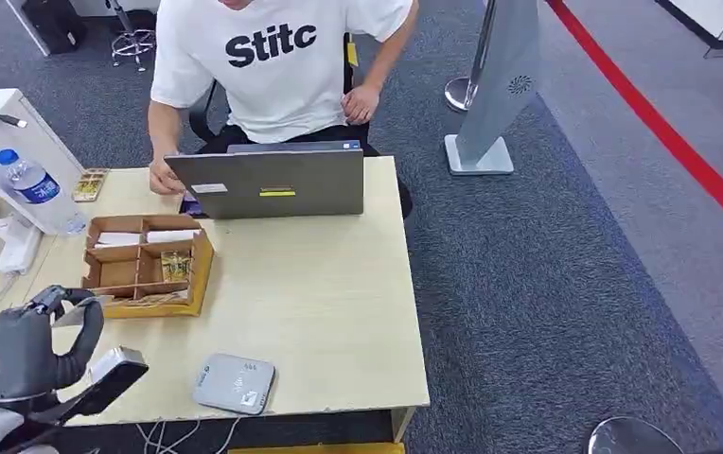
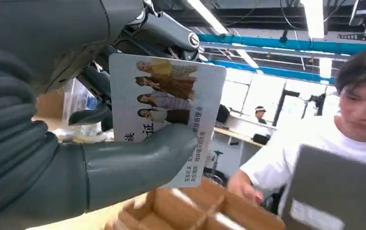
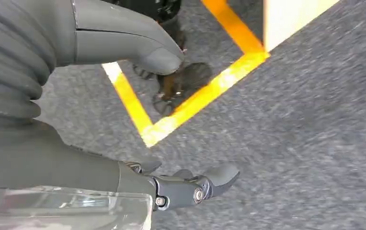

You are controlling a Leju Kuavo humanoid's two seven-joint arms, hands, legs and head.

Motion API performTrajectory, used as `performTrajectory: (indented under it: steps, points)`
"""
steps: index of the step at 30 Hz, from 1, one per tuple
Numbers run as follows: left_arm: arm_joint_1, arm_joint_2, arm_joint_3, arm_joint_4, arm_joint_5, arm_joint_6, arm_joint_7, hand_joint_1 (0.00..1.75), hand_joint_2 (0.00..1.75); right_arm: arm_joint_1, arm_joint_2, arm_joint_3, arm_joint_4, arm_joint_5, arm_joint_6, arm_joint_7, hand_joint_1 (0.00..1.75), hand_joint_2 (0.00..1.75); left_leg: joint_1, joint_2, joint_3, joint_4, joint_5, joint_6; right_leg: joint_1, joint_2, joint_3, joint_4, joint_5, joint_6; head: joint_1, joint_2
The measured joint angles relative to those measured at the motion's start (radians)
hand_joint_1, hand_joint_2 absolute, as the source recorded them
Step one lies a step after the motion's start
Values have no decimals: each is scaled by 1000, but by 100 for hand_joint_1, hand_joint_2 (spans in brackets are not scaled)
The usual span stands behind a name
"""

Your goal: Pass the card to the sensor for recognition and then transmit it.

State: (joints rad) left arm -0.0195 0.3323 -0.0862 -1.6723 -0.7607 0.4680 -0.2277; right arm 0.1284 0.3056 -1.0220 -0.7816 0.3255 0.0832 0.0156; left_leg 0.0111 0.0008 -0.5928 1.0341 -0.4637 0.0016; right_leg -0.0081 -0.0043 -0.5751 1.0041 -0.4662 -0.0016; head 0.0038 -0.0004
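Note:
My left hand hovers over the table's near left corner and pinches a white card between thumb and fingers. The card is printed with a column of people and some text, and its pale edge shows beside the hand. A grey, rounded square sensor lies flat near the table's front edge, to the right of my left hand and apart from it. My right hand hangs over grey carpet, thumb and fingers apart, holding nothing.
A brown compartment box with small items stands just beyond my left hand. A grey laptop stands at the far edge, with a person in a white T-shirt seated behind it. A water bottle is at the far left.

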Motion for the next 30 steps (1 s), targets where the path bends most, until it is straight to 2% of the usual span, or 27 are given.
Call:
performTrajectory:
  steps: [3, 7, 11, 14, 20, 24, 30]
  points:
    - [-130, 27, 7, 68, -45, -50, 46, 175, 175, -41, -11, -59, 45, 65, 1, -52, 0, 175, 0, 0, 0, 0, 3, 0, 0, 0, -2, 0, 2, -1, 0, 0]
    - [-334, 61, 6, 210, -118, -123, 134, 175, 175, -86, -46, -114, 145, 122, -11, -105, 0, 175, 0, 1, -4, 0, 6, 0, 1, 0, -4, 0, 7, -2, 0, 0]
    - [-518, 75, -12, 377, -187, -181, 188, 175, 175, -117, -89, -147, 244, 152, -12, -149, 0, 175, 0, 1, -5, 0, 8, 0, 1, 2, -6, 0, 10, 0, 0, 0]
    - [-613, 75, -35, 487, -227, -205, 215, 175, 175, -135, -119, -148, 301, 220, -45, -204, 0, 175, 0, 2, -5, 0, 9, 0, 1, 2, -6, 0, 11, -1, 0, 0]
    - [-690, 69, -66, 600, -252, -218, 243, 175, 175, -159, -158, -129, 373, 299, -97, -231, 0, 175, 0, 4, -6, 1, 9, 0, 1, 4, -7, 0, 11, -1, 0, 0]
    - [-713, 58, -78, 630, -249, -223, 252, 175, 175, -164, -172, -84, 418, 384, -154, -228, 0, 175, 0, 5, -7, 1, 9, 0, 1, 5, -9, 0, 12, -1, 0, 0]
    - [-722, 43, -81, 653, -248, -223, 253, 175, 175, -167, -179, -48, 454, 396, -166, -228, 0, 175, 0, 14, -8, 0, 8, -1, 1, 15, -12, 0, 13, -2, 0, 0]
